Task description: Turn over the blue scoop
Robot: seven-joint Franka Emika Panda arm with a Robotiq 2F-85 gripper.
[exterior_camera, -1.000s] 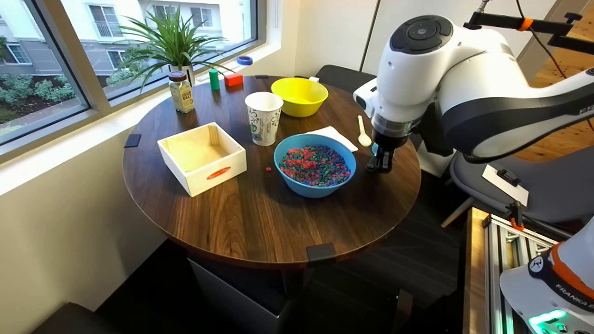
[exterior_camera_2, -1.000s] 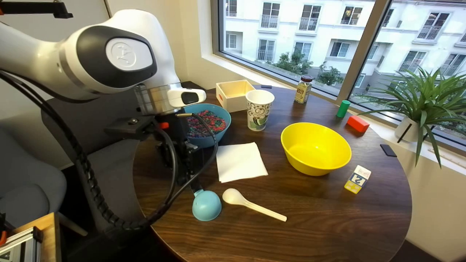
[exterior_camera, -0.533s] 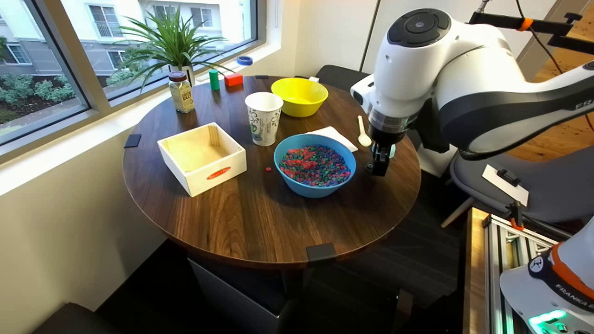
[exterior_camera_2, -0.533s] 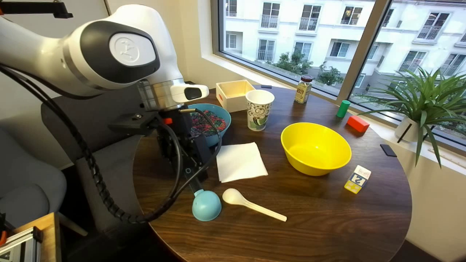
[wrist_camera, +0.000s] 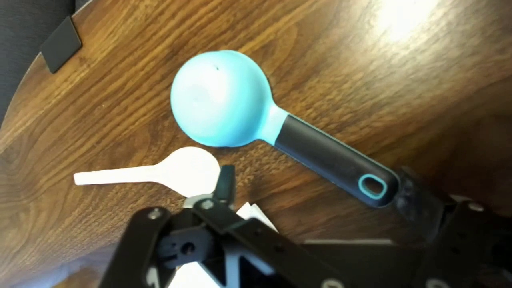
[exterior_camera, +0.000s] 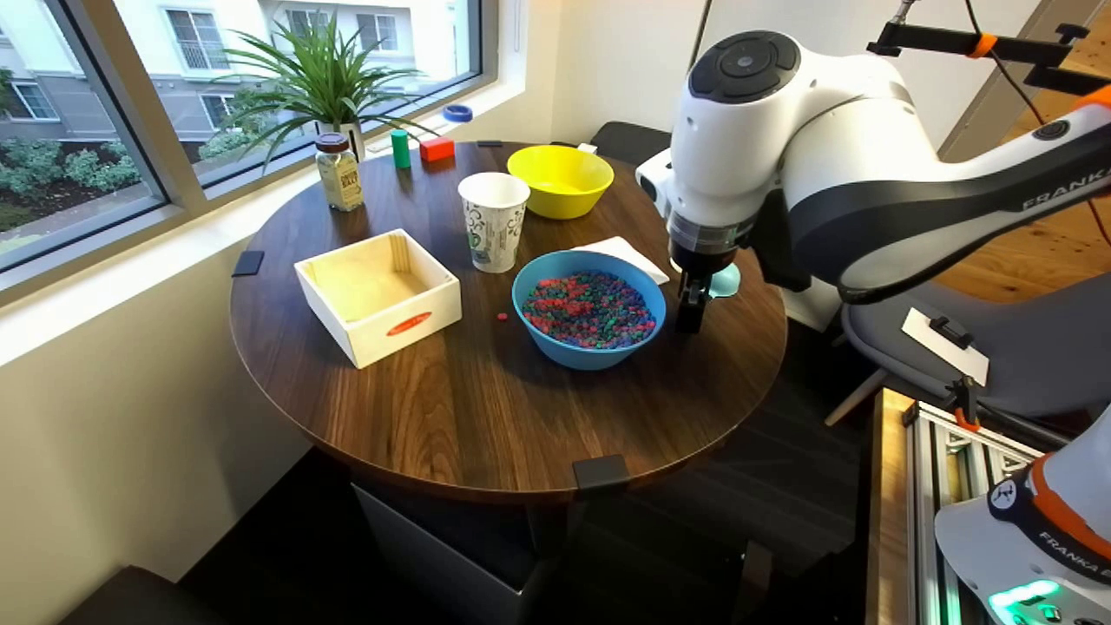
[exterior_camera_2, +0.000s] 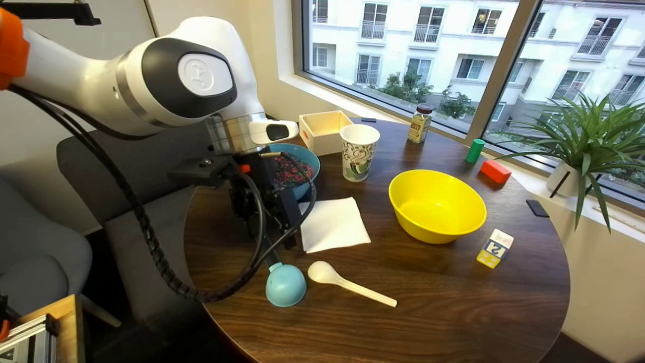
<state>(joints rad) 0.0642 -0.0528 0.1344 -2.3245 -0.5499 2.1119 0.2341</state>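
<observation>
The blue scoop (wrist_camera: 224,96) lies on the table with its round cup upside down, dome upward. Its dark grey handle (wrist_camera: 332,158) points toward my gripper (wrist_camera: 316,188), whose fingers stand wide apart with nothing held between them. One fingertip (wrist_camera: 226,182) is near the white spoon; the opposite one is by the handle's end, and I cannot tell whether it touches. In an exterior view the gripper (exterior_camera: 692,314) hides part of the scoop (exterior_camera: 726,280). In an exterior view the scoop's dome (exterior_camera_2: 285,286) shows fully, its handle running up under the gripper (exterior_camera_2: 279,247).
A white spoon (exterior_camera_2: 352,286) lies beside the cup of the scoop. A napkin (exterior_camera_2: 335,227), a large blue bowl (exterior_camera: 580,354) of colourful bits and a yellow bowl (exterior_camera_2: 438,232) are nearby. Farther off stand a paper cup (exterior_camera_2: 357,156), a wooden box (exterior_camera: 404,325) and a lettered block (exterior_camera_2: 495,248).
My gripper has turned and shifted toward the napkin and the blue bowl, and its fingers have spread. More of the scoop shows beside it now. The scoop has stayed in place.
</observation>
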